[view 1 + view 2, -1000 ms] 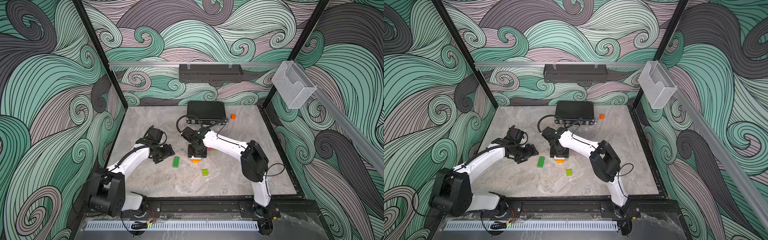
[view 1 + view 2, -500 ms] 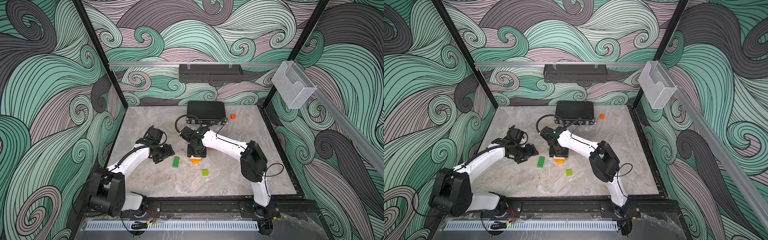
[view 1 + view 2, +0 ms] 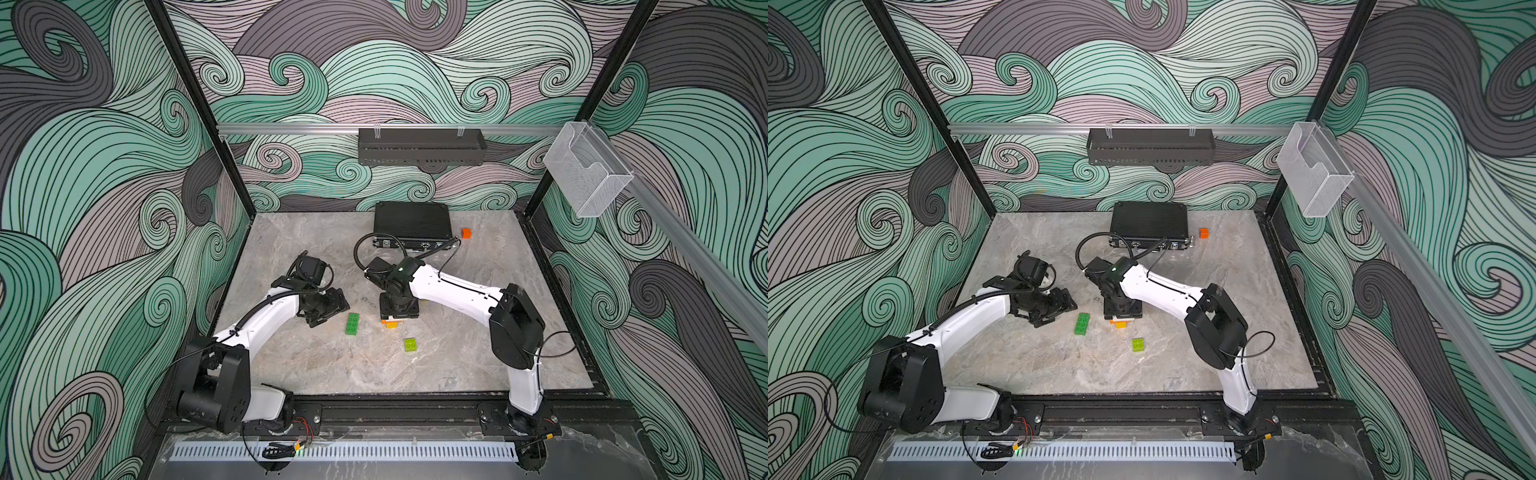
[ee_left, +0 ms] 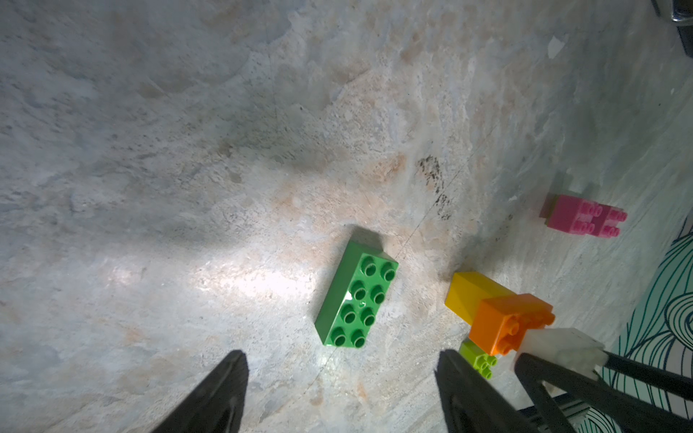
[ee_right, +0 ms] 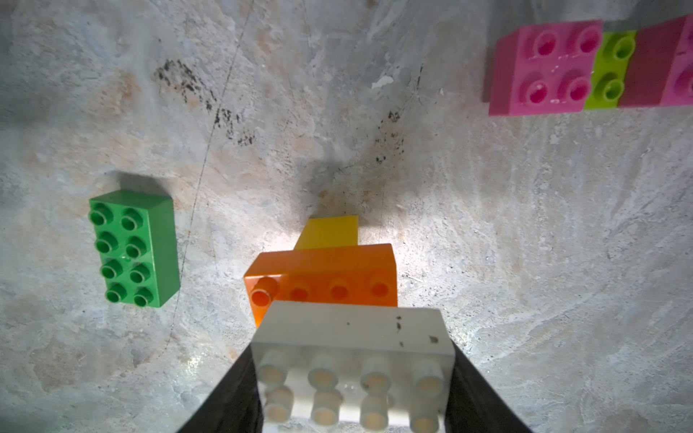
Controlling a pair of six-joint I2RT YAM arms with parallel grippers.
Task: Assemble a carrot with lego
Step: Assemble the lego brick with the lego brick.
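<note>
My right tool (image 3: pixel 397 313) is clenched on the white brick (image 5: pixel 352 337), one finger on each short end. The brick sits over the studs of the orange brick (image 5: pixel 326 277), which tops the yellow brick (image 5: pixel 330 232). So the carrot (image 4: pixel 498 318) stands as a three-brick stack on the counter (image 3: pixel 332 365), mid-frame in both top views. I can't tell whether the white brick is pressed fully down.

My left tool (image 4: pixel 341 393) is released, fingers spread and holding nothing, hovering left of the stack. The dark green brick (image 3: pixel 353 323) lies flat between the two tools, studs up. A small lime brick (image 3: pixel 410 344) lies just below the stack in the frame. In the right wrist view's upper right, two pink bricks (image 5: pixel 543 67) flank a lime one (image 5: pixel 611 71). At the counter's far edge are the black case (image 3: pixel 412 222) and the small orange cube (image 3: pixel 466 233).
</note>
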